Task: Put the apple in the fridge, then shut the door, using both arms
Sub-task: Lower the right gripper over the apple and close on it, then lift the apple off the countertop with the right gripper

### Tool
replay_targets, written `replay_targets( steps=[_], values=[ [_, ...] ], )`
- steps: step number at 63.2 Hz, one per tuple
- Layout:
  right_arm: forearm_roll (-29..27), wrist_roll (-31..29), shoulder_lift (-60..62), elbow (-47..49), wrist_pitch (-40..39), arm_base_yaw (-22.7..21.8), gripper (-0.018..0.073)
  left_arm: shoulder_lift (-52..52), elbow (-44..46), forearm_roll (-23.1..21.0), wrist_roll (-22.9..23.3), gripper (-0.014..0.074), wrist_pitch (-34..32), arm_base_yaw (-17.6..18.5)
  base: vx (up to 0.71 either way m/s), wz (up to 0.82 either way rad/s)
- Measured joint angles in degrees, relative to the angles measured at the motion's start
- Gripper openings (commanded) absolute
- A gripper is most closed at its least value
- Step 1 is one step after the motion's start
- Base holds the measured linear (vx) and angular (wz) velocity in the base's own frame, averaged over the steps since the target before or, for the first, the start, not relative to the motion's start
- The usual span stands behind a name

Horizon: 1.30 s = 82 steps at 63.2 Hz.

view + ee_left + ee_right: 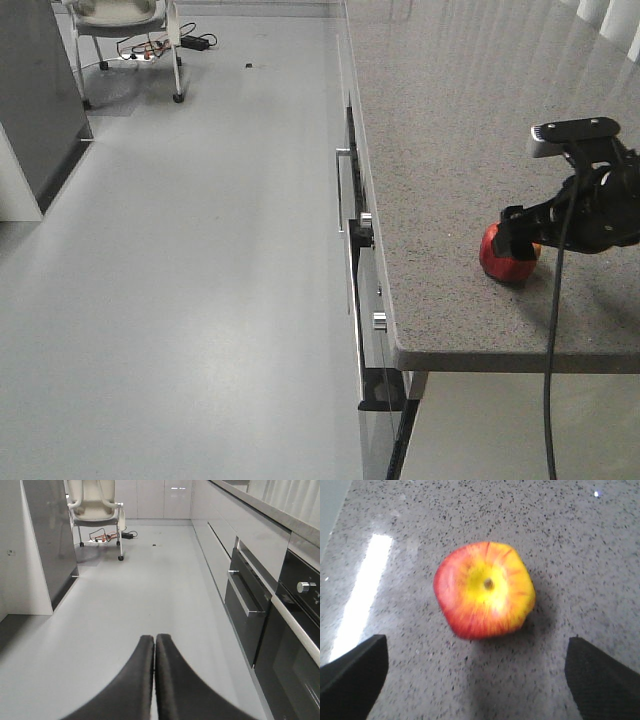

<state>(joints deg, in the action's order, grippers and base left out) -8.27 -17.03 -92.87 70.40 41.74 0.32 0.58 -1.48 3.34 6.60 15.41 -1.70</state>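
Two grippers: the left gripper [154, 680] hangs over the floor [150, 595], jaws pressed together. The right gripper [475, 662] has its jaws spread, above the apple [485, 590], which sits stem-up near the desk's [450, 150] front edge. It looks firm, smooth and probably light, so grip across its widest middle.

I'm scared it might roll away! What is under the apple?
The apple sits on a speckled grey countertop, which shows all around it, with a dark shadow along its near side. The exact patch it rests on is hidden by the apple itself.
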Motion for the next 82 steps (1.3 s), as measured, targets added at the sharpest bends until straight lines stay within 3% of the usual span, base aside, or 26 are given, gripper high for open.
replay_targets(
  steps=[23, 43, 59, 82],
  values=[
    [-0.1, -0.8, -10.1, 6.7, 0.2, 0.0, 0.0630, 0.0, 0.0, 0.0, 0.0, -0.0006, 0.0, 0.0, 0.00, 0.00],
    [-0.2, -0.9, -14.0, 8.3, -0.2, 0.0, 0.0481, 0.0, 0.0, 0.0, 0.0, -0.0006, 0.0, 0.0, 0.00, 0.00],
    [-1.8, -0.8, -13.7, 8.4, 0.5, 0.0, 0.0383, 0.0, 0.0, 0.0, 0.0, -0.0006, 0.0, 0.0, 0.00, 0.00],
    [-6.5, -0.5, -2.6, 8.2, 8.7, 0.0, 0.0377, 0.0, 0.0, 0.0, 0.0, -0.0006, 0.0, 0.0, 0.00, 0.00]
  ],
)
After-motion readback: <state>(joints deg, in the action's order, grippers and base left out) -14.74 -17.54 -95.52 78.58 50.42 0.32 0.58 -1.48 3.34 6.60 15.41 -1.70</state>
